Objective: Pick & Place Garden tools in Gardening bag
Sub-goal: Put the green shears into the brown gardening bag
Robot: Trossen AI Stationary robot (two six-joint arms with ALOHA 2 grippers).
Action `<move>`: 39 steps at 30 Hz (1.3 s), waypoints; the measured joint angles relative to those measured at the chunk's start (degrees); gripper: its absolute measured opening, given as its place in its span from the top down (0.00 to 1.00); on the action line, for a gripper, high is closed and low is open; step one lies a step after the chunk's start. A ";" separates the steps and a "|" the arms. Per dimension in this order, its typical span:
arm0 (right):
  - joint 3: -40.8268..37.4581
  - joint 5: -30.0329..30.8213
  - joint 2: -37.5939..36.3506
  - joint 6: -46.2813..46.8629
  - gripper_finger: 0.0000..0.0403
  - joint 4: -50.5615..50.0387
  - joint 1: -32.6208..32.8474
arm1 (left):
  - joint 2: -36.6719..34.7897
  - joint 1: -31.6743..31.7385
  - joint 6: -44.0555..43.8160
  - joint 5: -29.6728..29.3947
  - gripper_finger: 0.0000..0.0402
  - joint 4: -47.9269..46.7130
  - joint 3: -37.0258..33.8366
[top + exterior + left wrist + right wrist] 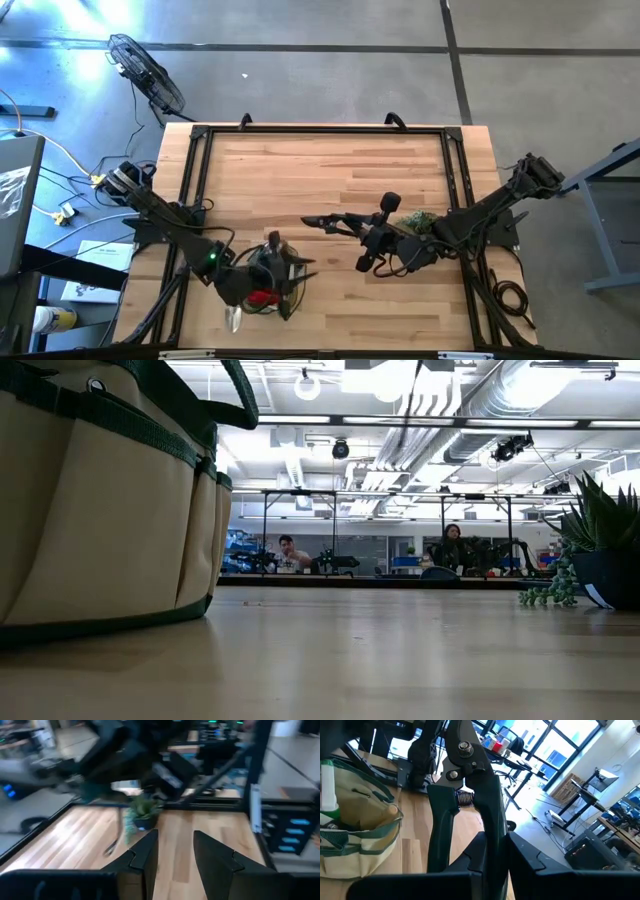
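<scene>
Midway: your right gripper point(492, 852) is clamped on the pruners point(470, 790), held above the table's centre, with the gardening bag point(265, 275) near the front edge under your left gripper point(175, 852), fingers parted and empty. Next, bring your left gripper to the right one to take the pruners.

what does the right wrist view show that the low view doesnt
Only the right wrist view shows the right gripper shut on the dark-handled pruners, and the gardening bag's open top with a wooden handle inside. Only the low view shows the potted plant and people at desks beyond the table. Both show the gardening bag on the wooden table.
</scene>
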 joint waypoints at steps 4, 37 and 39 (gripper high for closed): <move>0.00 -0.25 -0.01 0.43 0.91 0.07 0.28 | 0.00 -0.03 1.98 -0.95 0.71 2.02 0.00; 0.11 -0.49 -0.10 -0.65 0.91 -1.86 2.99 | 0.09 7.16 -5.51 -5.87 0.71 12.19 -0.07; 0.11 -0.53 0.32 -0.51 0.91 -2.46 3.02 | 0.09 7.16 -4.61 -7.18 0.71 12.96 -0.07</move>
